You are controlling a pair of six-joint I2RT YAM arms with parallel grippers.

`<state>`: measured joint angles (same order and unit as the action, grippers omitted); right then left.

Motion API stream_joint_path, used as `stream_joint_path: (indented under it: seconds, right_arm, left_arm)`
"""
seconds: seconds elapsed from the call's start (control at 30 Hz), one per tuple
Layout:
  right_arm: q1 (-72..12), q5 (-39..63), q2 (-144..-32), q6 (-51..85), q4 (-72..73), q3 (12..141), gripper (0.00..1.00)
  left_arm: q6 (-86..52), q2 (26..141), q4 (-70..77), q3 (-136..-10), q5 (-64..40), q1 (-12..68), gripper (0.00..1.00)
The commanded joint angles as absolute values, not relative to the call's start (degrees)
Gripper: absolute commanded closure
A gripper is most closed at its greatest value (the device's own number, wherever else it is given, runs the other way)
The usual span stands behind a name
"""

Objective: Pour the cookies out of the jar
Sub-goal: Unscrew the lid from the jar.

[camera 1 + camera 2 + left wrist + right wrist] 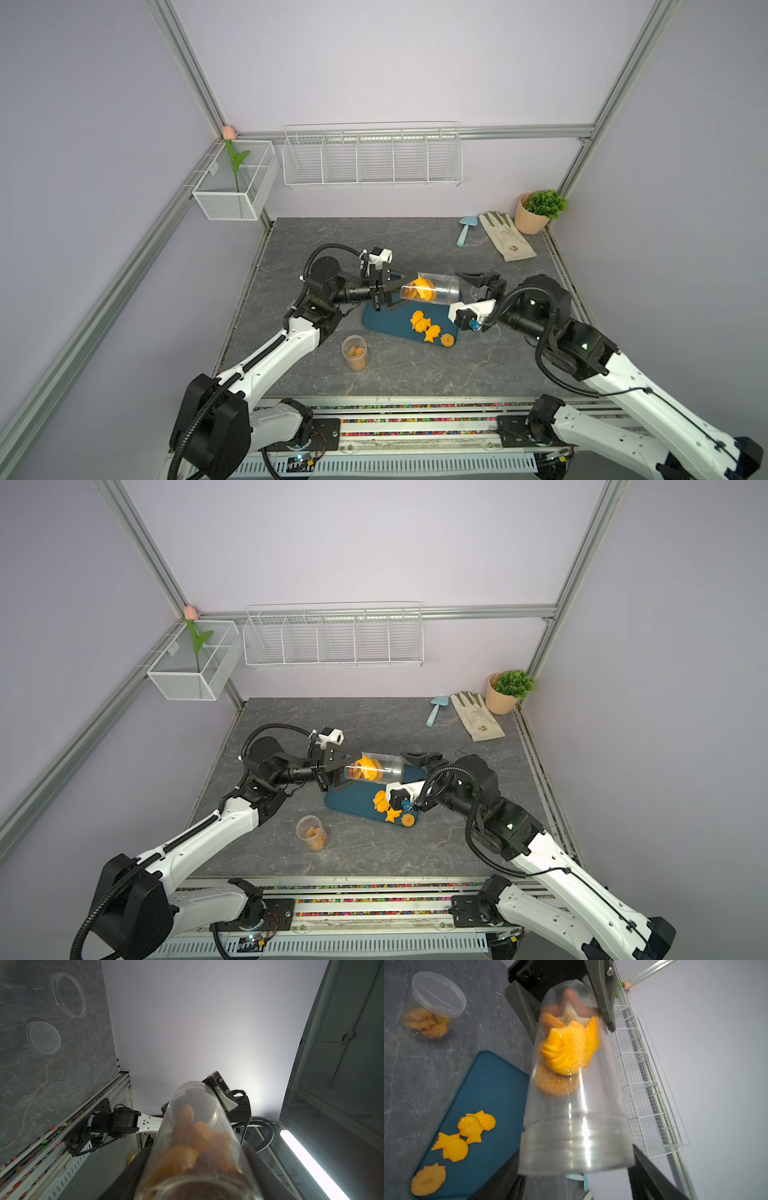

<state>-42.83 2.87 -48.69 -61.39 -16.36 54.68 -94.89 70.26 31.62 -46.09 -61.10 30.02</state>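
A clear jar [432, 289] [376, 768] lies level in the air over a dark blue tray [382, 322] [492, 1084]. My left gripper [405, 291] [193, 1167] is shut on its base end. Orange and brown cookies [419, 289] [571, 1049] are bunched in that half of the jar [575, 1105]. Three orange fish shapes and a round cookie [424, 324] [467, 1132] lie on the tray. My right gripper [459, 293] [575, 1159] stands open, one jaw on each side of the jar's open mouth.
A small clear tub with tan cookies [354, 353] [431, 1007] stands left of the tray. Two clear lids [68, 995] [42, 1038] lie on the table near the right arm. A blue trowel [465, 230], a glove [505, 237] and a potted plant [538, 212] sit back right.
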Motion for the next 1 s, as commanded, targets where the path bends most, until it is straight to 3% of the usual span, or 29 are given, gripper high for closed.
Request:
stream_joint_path:
  seconds: [0.0,0.33,0.57,0.8,0.97]
  right_arm:
    - [-42.3,3.05,-47.89,-53.76,-18.01,56.42,0.12]
    - [-40.96,-1.09,-47.18,-12.03,-29.17,66.14,0.11]
    - [-38.45,-14.39,-51.84,8.57,-42.53,82.21,0.11]
    - [-26.79,14.53,-64.25,24.01,-57.33,95.64,0.11]
    - [-21.04,37.67,-68.17,38.95,-47.82,89.98,0.11]
  left_arm:
    - [-95.9,68.64,34.3,-47.11,-60.46,29.36,0.35]
    - [-95.87,69.17,34.62,-47.48,-59.54,29.16,0.34]
    - [-95.73,69.01,35.13,-47.12,-58.91,29.09,0.34]
    - [-94.2,67.25,32.69,-47.81,-57.75,29.04,0.34]
    - [-91.84,65.26,29.11,-47.95,-57.55,28.86,0.34]
